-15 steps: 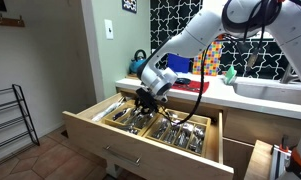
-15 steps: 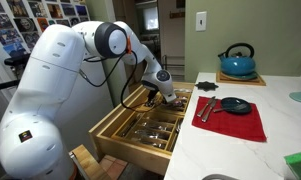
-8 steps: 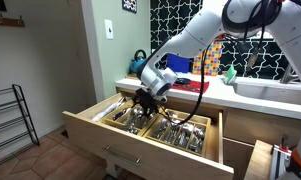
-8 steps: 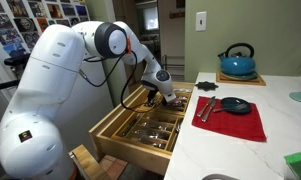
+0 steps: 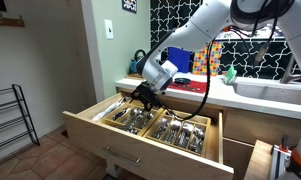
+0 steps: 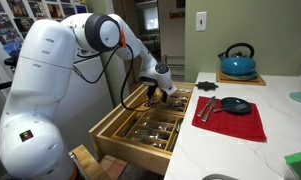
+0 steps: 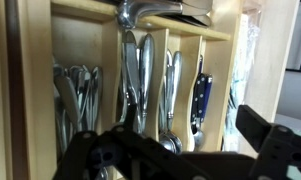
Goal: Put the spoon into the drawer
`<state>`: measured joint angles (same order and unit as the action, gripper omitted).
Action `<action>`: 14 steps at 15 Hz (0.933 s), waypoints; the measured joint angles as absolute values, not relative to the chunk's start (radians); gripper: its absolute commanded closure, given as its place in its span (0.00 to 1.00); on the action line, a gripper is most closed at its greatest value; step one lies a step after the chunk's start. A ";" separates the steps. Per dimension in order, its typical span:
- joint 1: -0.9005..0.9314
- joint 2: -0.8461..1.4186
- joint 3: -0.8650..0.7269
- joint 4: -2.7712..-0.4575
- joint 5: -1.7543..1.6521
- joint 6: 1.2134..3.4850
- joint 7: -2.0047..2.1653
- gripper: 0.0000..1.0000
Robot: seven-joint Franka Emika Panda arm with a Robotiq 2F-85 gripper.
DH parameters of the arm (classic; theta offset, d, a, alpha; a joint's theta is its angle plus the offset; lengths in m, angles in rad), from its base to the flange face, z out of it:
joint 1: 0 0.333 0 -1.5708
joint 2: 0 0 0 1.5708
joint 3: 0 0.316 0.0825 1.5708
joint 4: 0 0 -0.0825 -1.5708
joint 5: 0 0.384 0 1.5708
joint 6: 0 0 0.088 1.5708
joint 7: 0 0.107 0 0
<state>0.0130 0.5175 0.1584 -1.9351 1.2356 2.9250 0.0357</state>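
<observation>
Claw (image 5: 145,94) has come up since a second ago. It was low among the cutlery then; now it hangs just above the drawer (image 5: 120,146), and the arm behind it stands higher in both exterior views.

Wrist view: my fingers (image 7: 95,150) are spread wide at the foot of the picture, with nothing between them. Claw is empty.

Spoon (image 7: 143,70): I judge it to be one of the long-handled pieces in the middle compartment, straight below me. It lies among others of its kind, so I cannot single it out for certain. The neighbouring compartments also hold cutlery, and a dark-handled piece (image 7: 198,95) lies further along.

Meaning: a wide, empty claw lifted clear reads as the spoon let go inside the drawer. I take the placing as done and only the retreat as left. The drawer stands pulled fully out.

Writing: none legible. Drawer front is plain and pale. The blue kettle (image 6: 236,62) on the tabletop (image 6: 285,100) shows no brand. The photos or posters on the far wall are too small to read.
</observation>
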 measured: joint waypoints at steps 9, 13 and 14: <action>0.087 0.272 0.025 -2.131 0.722 2.830 0.212 0.00; 0.117 0.170 -0.035 -2.199 0.460 2.806 0.378 0.00; 0.114 0.147 -0.040 -2.210 0.405 2.793 0.409 0.00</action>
<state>0.1143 0.1474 -0.0400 -2.2098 0.4049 2.7934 0.4092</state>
